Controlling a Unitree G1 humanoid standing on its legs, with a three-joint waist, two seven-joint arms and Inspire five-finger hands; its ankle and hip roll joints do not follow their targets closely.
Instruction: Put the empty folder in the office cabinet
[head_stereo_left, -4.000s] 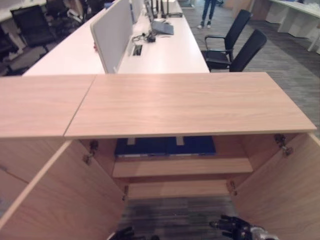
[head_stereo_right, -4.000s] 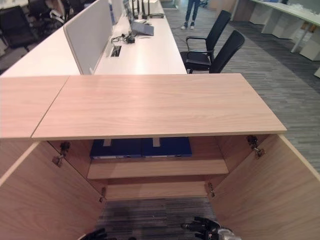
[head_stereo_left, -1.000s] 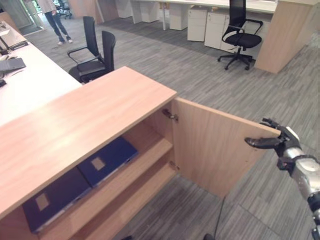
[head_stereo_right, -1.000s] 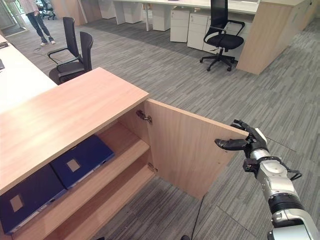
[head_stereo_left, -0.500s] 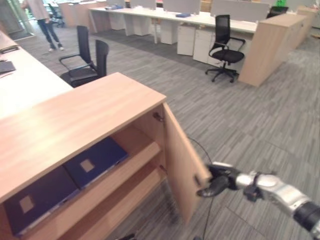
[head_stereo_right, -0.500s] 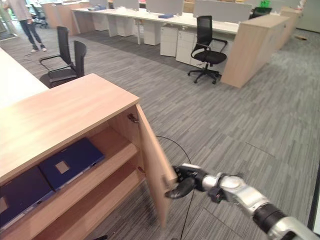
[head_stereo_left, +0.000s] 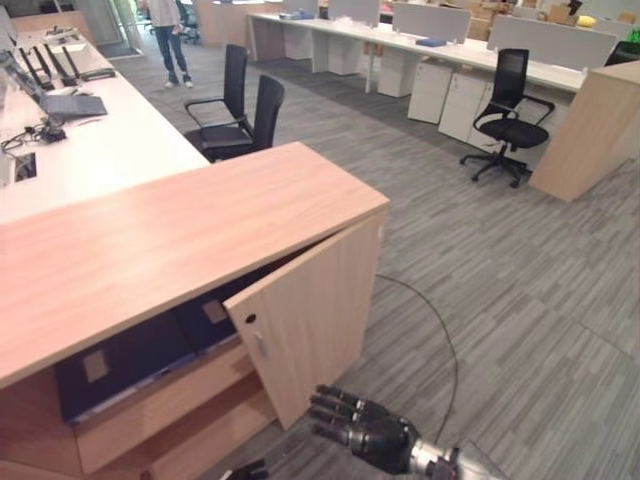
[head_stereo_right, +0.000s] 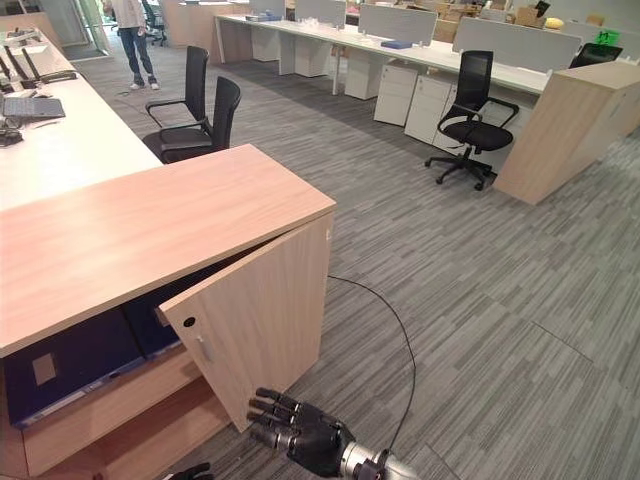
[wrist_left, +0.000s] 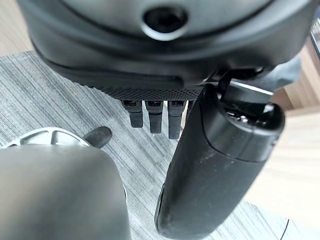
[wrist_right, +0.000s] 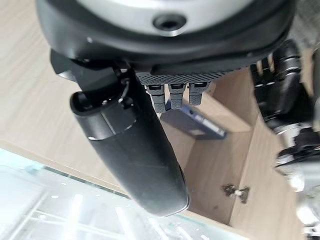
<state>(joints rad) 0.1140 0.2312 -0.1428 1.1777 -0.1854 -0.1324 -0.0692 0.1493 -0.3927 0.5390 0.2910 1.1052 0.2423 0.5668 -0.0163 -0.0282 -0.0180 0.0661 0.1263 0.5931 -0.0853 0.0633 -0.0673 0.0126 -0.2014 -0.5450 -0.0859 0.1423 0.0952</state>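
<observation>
Office cabinet (head_stereo_left: 200, 230), right door (head_stereo_left: 310, 320) half closed. Dark blue folders (head_stereo_right: 70, 365) lie flat on upper shelf, long axes running front to back. Right hand (head_stereo_right: 300, 435) below the door's edge, fingers straight, empty. Left hand (wrist_left: 150, 112) relaxed, empty. Advice: push flat-fingered against the outer face, steadily, until flush.

Place: I am standing in an open-plan office | rows of white desks (head_stereo_left: 90, 160) are running across grey carpet (head_stereo_right: 480, 300) | black office chairs (head_stereo_right: 470, 125) are sitting at them | I am facing a low wooden cabinet (head_stereo_left: 180, 230) | a person (head_stereo_right: 130, 35) is standing far off.
</observation>
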